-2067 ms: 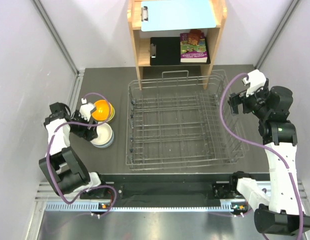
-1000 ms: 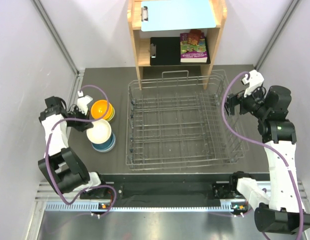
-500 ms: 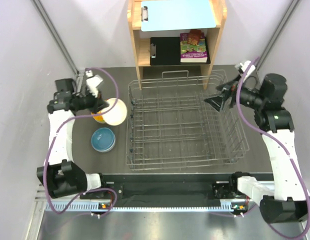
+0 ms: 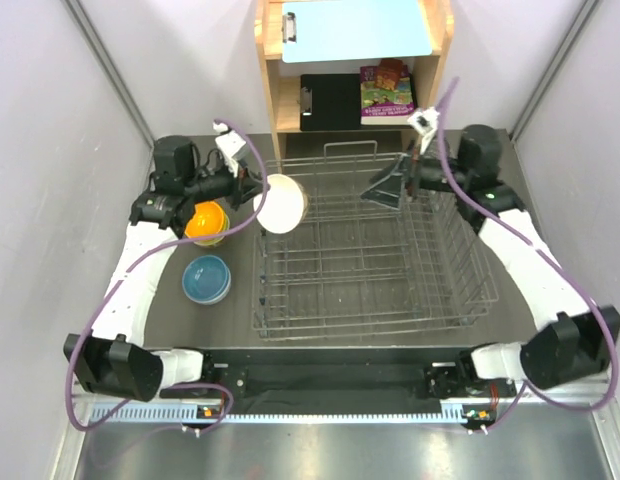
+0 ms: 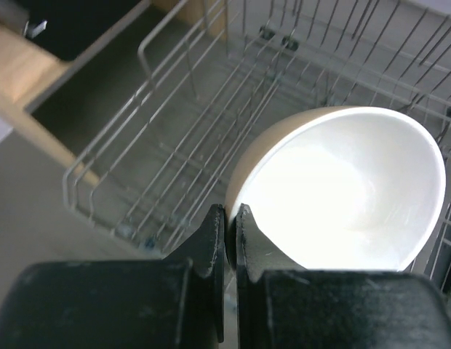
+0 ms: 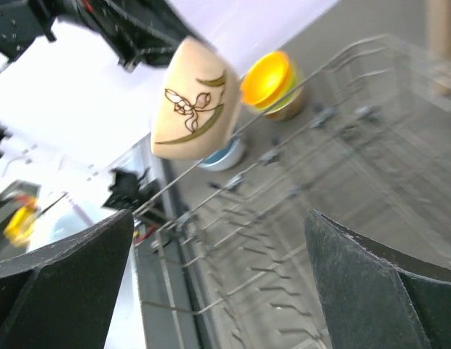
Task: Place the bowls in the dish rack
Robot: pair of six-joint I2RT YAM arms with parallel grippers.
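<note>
My left gripper (image 4: 252,192) is shut on the rim of a beige bowl (image 4: 281,203) with a white inside, held tilted in the air over the far left corner of the dish rack (image 4: 355,322). The left wrist view shows the fingers (image 5: 211,233) pinching that bowl's (image 5: 342,189) edge above the rack's wires (image 5: 174,145). My right gripper (image 4: 390,185) stands open over the far right of the rack, with nothing between its fingers (image 6: 65,283). It faces the held bowl (image 6: 193,109), which has a leaf drawing outside. An orange bowl (image 4: 205,220) tops a stack left of the rack, and a blue bowl (image 4: 206,277) sits nearer.
A wooden shelf unit (image 4: 273,100) stands behind the rack, holding clipboards and a booklet. Grey walls close in both sides of the dark table (image 4: 190,330). The rack holds no bowls that I can see.
The left arm lifted the beige bowl off the blue one and carried it right and back to the rack's far left corner. The right arm swung left over the rack's far side.
</note>
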